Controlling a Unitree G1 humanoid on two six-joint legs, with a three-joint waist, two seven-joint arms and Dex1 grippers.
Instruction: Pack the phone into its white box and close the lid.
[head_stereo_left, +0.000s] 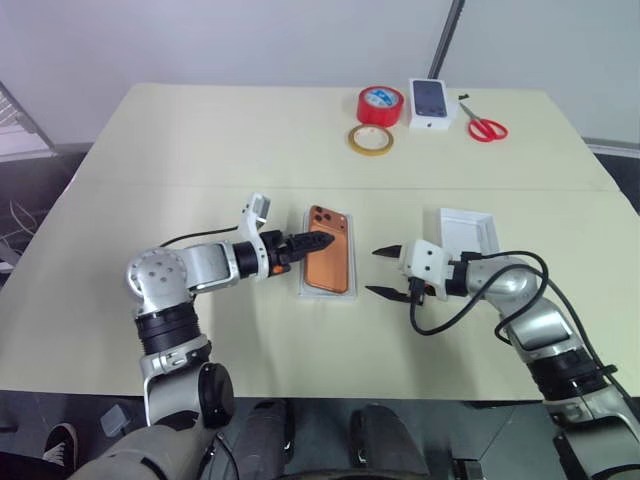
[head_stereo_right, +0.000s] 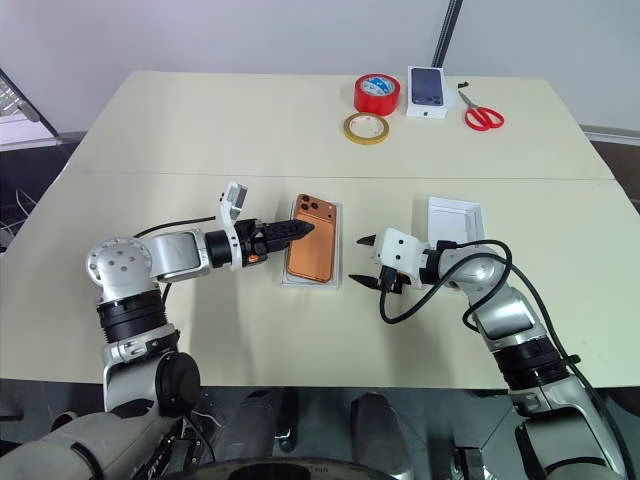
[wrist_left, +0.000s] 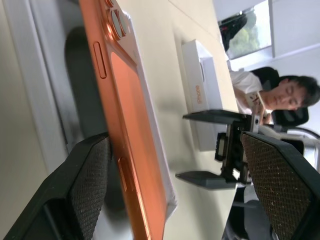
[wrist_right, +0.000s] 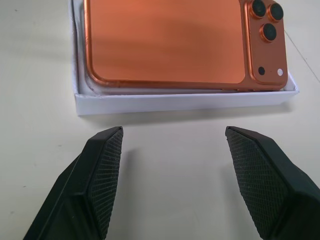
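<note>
Both black two-fingered pincers stand open and hold nothing. Your left gripper sits at centre frame with its fingers spread at the long left edge of the flat orange smartphone with its square camera cluster; the left wrist view shows one pad on either side of that edge without clamping it. Your right gripper waits just right of centre, jaws wide, pointing at the phone's other long side and apart from it.

The phone lies back-up in the shallow white cardboard box base, camera cluster toward the top of the frame. In the left wrist view its left long edge is raised above the base, so you can judge the first half of the job not yet done.

After that comes the cover: the shallow white cardboard lid lies open-side up on the cream tabletop at right of centre, behind your right gripper and well apart from the box. You have yet to pick it up, turn it over and seat it.
</note>
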